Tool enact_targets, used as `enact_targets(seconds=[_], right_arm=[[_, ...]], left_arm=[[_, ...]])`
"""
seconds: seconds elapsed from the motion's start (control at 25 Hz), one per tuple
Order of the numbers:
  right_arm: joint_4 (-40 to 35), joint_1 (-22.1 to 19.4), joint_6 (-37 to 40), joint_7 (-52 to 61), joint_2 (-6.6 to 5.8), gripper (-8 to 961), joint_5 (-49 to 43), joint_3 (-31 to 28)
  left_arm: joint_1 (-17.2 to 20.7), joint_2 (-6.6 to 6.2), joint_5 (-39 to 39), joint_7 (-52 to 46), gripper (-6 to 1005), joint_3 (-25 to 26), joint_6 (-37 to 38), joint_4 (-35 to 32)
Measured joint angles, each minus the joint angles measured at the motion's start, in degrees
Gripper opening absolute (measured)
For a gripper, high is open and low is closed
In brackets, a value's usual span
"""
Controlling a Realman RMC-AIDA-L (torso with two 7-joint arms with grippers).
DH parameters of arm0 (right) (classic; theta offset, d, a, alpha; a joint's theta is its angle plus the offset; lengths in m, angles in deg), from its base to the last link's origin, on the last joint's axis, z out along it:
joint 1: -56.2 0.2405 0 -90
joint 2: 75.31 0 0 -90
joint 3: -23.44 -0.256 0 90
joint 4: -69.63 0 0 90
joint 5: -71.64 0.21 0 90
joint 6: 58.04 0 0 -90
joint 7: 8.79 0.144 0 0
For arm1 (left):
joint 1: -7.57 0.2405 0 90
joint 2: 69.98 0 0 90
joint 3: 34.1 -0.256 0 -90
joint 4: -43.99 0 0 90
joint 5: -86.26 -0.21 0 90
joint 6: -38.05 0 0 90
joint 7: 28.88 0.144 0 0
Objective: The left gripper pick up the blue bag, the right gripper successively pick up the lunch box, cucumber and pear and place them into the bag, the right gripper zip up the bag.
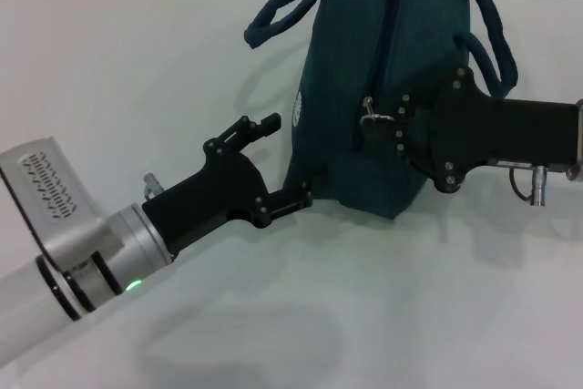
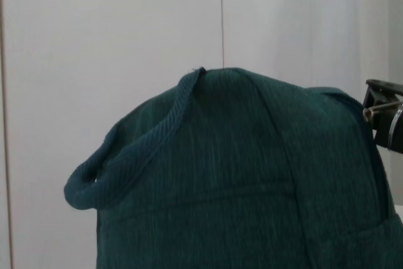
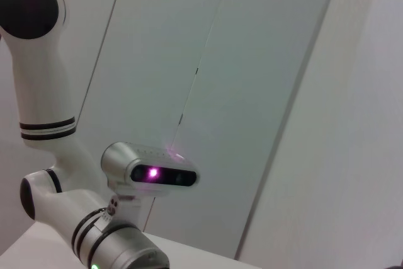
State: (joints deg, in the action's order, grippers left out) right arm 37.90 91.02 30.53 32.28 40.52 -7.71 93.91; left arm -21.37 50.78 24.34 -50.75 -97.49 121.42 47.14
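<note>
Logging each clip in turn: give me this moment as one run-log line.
stage: zipping | left gripper: open, one finger against blue bag lower corner | right gripper: at metal ring pull, grip unclear | lunch box, cucumber, pear: not visible

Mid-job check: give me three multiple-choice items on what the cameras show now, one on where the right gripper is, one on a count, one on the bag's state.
1. Where is the right gripper?
A. At the zipper's metal pull on the blue bag
B. Parked far from the bag
C. Under the bag

2. How many looped handles show on the bag in the head view?
A. None
B. Two
C. Four

3. What is the left gripper doing?
A. Hanging clear of everything
B. Holding a pear
C. One of its jaws reaches the bag's lower edge

Answers: 1 A, its tip meets the metal ring pull. 2 B, one loop shows at each side of the bag's top. 3 C, the lower jaw touches the fabric; the upper one stands free.
</note>
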Motion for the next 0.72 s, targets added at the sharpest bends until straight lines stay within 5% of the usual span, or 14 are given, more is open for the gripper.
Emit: enact_targets(seconds=[0.44,0.72], right_arm=[[0.36,-0.02,-1.01,-0.1,0.04,19,0.03,-0.11],[0.54,0.0,-0.92,0.26,-0.1,19,-0.36,1.88]], left_arm=[[-0.41,0.0,-0.77,0.19,827,-0.17,0.05,-0.46],[-0.42,-0.08,-0.94,0.79,568,-0.19,0.32,-0.87]])
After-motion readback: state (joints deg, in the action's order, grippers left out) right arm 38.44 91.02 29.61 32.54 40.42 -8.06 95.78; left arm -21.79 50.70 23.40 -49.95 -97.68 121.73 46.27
